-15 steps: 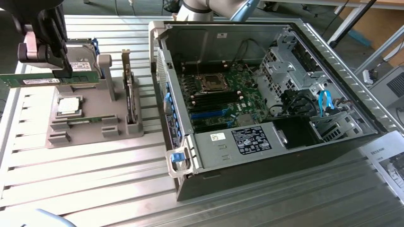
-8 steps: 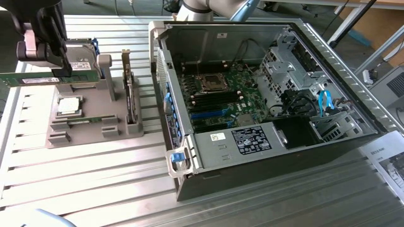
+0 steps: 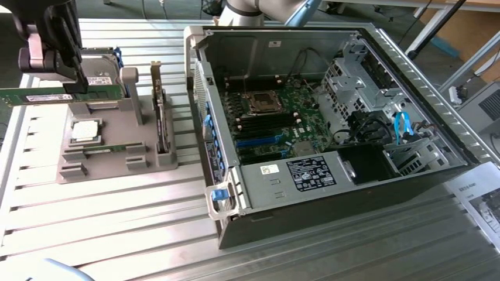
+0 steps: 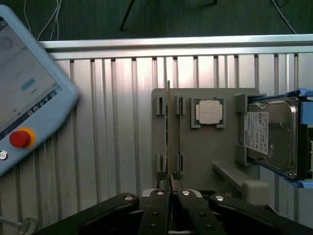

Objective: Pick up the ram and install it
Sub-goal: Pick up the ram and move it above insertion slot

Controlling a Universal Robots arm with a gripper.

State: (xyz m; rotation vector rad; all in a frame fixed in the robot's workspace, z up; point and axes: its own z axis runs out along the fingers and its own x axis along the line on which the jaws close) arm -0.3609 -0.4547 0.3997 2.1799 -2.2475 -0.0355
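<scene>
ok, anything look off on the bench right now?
Nothing stands out. The fingers grip the ram straight, over the gray tray. The processor sits flat in its pocket, and the computer case lies open.

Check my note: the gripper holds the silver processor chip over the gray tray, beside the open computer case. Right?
No. The gripper holds a memory stick, not the processor chip, which lies in the gray tray beside the open computer case; the exterior view shows this.
</scene>
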